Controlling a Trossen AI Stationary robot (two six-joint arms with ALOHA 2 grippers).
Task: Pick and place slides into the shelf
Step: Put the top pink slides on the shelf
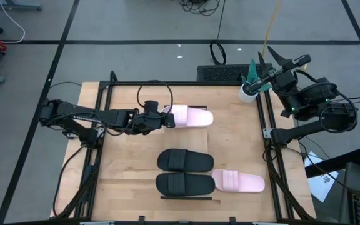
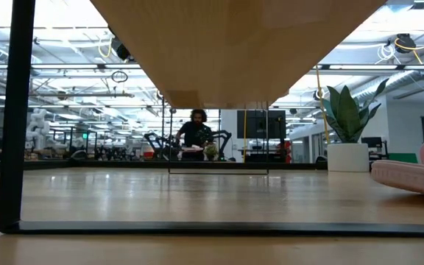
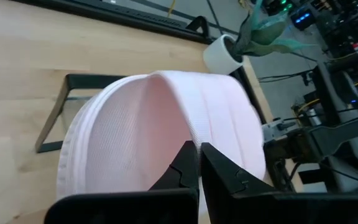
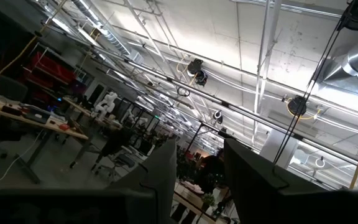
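The tabletop (image 1: 130, 169) carries three slides: two black ones (image 1: 185, 160) side by side near the middle, a pink one (image 1: 239, 182) just beside the nearer black one; a second pink slide (image 1: 191, 117) is held up toward the far edge. The left gripper (image 1: 165, 117) is clenched on that far pink slide at its strap (image 3: 216, 118) (a sensible hold: the rubber looks light, soft and grippy). The right gripper (image 1: 280, 59) waits parted, raised off the far right corner.

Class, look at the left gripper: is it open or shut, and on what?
Shut. The left gripper shows its two fingers pressed together on the edge of a pink slide, held up off the table near the table's far side.
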